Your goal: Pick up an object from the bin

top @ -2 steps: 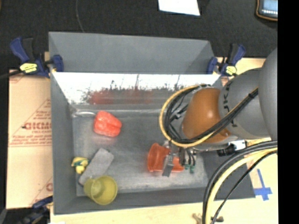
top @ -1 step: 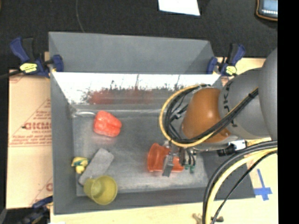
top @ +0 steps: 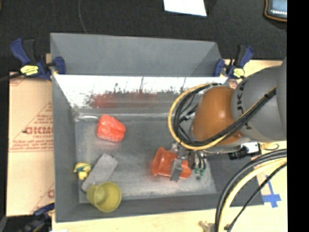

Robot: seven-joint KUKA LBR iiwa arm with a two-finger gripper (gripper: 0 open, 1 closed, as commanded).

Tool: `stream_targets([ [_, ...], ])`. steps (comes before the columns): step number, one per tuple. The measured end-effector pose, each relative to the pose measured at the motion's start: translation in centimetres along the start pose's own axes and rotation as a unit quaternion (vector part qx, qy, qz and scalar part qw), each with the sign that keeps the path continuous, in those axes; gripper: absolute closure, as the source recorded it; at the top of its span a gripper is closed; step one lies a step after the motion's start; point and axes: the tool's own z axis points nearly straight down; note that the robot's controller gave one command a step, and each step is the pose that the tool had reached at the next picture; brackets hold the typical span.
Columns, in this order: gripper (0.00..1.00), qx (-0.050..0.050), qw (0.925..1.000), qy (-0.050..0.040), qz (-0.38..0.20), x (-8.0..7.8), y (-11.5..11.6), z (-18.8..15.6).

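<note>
Alignment matters most here: the end effector point(top: 182, 169) should sit squarely over the orange cup-like object point(top: 163, 162) and grip across its body rather than its edge, so that it neither rolls nor slips out on the lift. That orange object lies on the floor of the bin point(top: 145, 66), toward the front and right of the middle, right against the end effector and partly overlapped by it. Whether the end effector is clenched or released cannot be told. A red lumpy object point(top: 111, 128) lies well apart.
</note>
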Motion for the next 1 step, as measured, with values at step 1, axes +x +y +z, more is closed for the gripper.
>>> stream_targets([
  [1, 1.00, -0.001, 1.0000, -0.0023, -0.001, -0.17, 0.01, -3.17],
])
